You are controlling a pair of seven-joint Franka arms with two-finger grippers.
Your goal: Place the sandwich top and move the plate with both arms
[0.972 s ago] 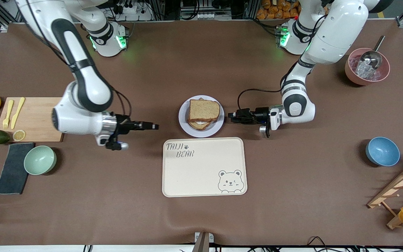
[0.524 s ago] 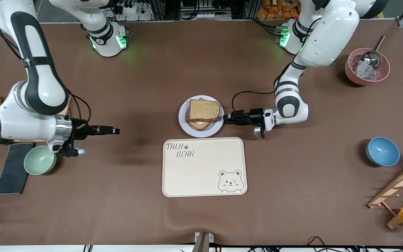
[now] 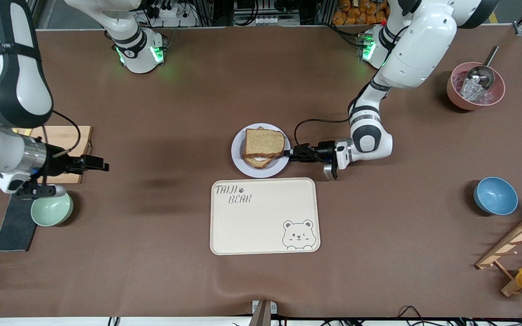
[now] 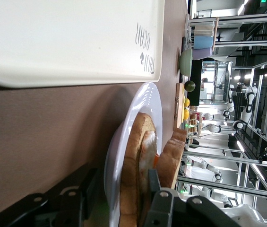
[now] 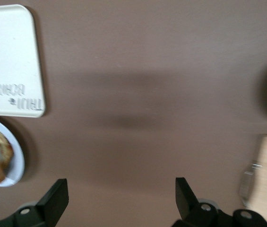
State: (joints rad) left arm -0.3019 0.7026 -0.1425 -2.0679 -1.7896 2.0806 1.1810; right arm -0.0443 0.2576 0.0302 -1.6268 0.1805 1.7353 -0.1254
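Observation:
The lavender-grey plate (image 3: 239,159) sits mid-table, just farther from the front camera than the tray. The sandwich top (image 3: 264,141) lies on the stacked sandwich on it. My left gripper (image 3: 288,154) is low at the plate's edge toward the left arm's end. In the left wrist view the left gripper (image 4: 120,182) is open: one finger (image 4: 74,203) is under the plate (image 4: 147,101) rim with a gap, the other above the lower slice, beside the sandwich top (image 4: 170,158). My right gripper (image 3: 100,163) is open and empty over bare table next to the cutting board; in its wrist view the right gripper (image 5: 120,185) has a wide gap.
The cream bear tray (image 3: 265,217) lies nearer the front camera than the plate. A cutting board (image 3: 66,136), green bowl (image 3: 51,209) and dark cloth (image 3: 16,226) are at the right arm's end. A blue bowl (image 3: 495,195), pink ice bowl (image 3: 475,86) and wooden rack (image 3: 514,244) are at the left arm's end.
The right arm has drawn away from the plate toward its end of the table, jaws widening. The left gripper has slid in onto the plate's rim, jaws narrowing.

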